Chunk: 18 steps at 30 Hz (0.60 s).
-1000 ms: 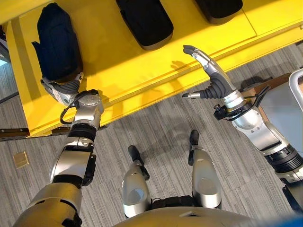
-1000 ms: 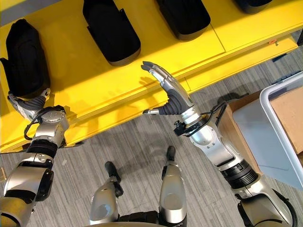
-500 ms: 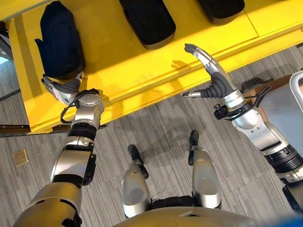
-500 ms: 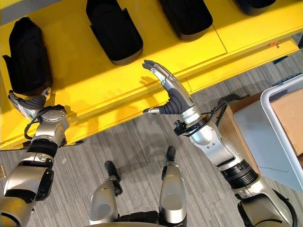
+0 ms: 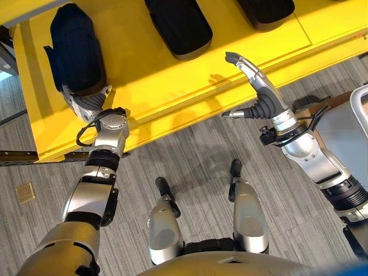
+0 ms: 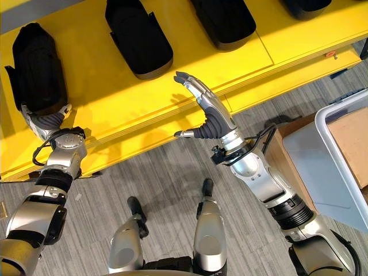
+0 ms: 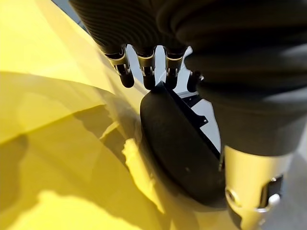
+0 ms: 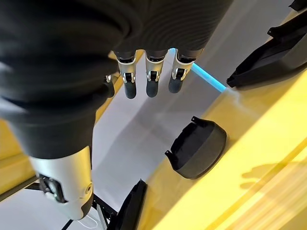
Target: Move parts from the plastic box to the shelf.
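Left eye view:
Shelf [image 5: 172, 80]: yellow, flat, running across the upper part of the scene above grey striped floor [image 5: 190, 155].
Parts on shelf: three black moulded parts in a row — leftmost part [image 5: 75, 49], middle part [image 5: 178, 26], right part [image 5: 267, 11] cut by the upper edge.
Left hand [image 5: 86, 102]: at the near end of the leftmost part, touching it, fingers reaching under or against its lower edge; grasp not readable from here.
Right hand [image 5: 259, 95]: raised above the shelf's front edge, fingers straight and spread, thumb out to the side, holding nothing.
Plastic box [image 5: 361, 109]: pale rim at the right edge of the scene, well apart from the shelf.

Right eye view:
Plastic box [image 6: 339, 155]: pale grey, beside the right arm, a brown cardboard sheet [image 6: 351, 144] lying inside.
Fourth black part [image 6: 302, 6]: at the top right on the shelf, mostly cut off.

Left wrist view:
Left hand: fingers [image 7: 125, 72] fairly straight, dark tips resting along the top rim of the leftmost part; thumb at its side; not curled round it.
Leftmost part: lying on the yellow shelf surface.

Right wrist view:
Right hand: fingers [image 8: 151, 76] straight, well apart from anything, empty.
Beyond the fingers: one black part [image 8: 199, 146] on the shelf, another at the upper corner.
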### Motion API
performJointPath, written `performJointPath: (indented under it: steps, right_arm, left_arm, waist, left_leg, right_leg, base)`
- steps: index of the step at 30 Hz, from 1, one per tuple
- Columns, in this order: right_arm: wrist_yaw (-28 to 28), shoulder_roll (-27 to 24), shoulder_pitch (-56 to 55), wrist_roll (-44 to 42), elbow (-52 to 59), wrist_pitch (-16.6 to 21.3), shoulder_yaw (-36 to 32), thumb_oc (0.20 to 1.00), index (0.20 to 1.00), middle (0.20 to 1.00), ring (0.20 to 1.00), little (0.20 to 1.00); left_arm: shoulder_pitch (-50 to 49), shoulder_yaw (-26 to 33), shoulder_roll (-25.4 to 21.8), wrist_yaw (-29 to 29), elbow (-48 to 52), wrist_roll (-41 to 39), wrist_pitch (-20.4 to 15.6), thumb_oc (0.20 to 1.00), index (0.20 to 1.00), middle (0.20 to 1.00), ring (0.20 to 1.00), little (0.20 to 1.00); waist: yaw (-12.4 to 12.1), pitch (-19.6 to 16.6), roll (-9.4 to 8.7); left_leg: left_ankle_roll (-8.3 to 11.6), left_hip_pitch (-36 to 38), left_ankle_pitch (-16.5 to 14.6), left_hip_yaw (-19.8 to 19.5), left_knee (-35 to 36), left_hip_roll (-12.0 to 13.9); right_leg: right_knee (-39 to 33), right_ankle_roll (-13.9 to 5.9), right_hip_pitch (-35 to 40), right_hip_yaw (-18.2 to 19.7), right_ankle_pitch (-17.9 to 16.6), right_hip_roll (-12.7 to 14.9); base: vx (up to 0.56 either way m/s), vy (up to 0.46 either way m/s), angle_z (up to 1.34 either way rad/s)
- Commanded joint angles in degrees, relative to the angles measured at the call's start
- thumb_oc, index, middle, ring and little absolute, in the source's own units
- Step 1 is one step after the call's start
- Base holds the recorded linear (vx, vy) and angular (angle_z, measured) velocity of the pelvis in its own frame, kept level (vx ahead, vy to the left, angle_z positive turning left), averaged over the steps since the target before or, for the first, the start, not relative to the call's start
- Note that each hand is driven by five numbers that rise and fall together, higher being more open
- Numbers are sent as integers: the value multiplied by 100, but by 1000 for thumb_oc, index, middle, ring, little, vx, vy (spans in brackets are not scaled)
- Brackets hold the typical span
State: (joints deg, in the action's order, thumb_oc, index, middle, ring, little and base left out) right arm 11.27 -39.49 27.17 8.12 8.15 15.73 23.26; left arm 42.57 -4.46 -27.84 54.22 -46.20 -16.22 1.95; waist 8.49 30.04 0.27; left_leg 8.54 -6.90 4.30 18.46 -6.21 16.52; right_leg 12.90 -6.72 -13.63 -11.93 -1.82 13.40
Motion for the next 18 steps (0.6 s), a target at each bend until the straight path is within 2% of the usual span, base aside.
performJointPath:
  steps: [1, 18]
  right_arm:
    - [44, -2, 240, -61, 363, 227, -38, 1000, 1000, 1000, 1000, 1000]
    - [79, -4, 132, -9, 409, 270, -83, 1000, 1000, 1000, 1000, 1000]
  left_arm:
    - [78, -9, -488, -87, 206, 159, -285, 1000, 1000, 1000, 1000, 1000]
    - [-74, -105, -335, -358, 324, 188, -447, 1000, 1000, 1000, 1000, 1000]
  waist:
    - [62, -184, -295]
    - [61, -184, -301]
  left_leg:
    - [-130, -265, -485, 59, -706, -87]
    - [-151, -249, -503, 62, -719, -115]
  right_leg:
    - [490, -108, 157, 390, 812, -76]
    - [508, -117, 156, 387, 809, -74]
  base:
    - [0, 0, 0]
    - [0, 0, 0]
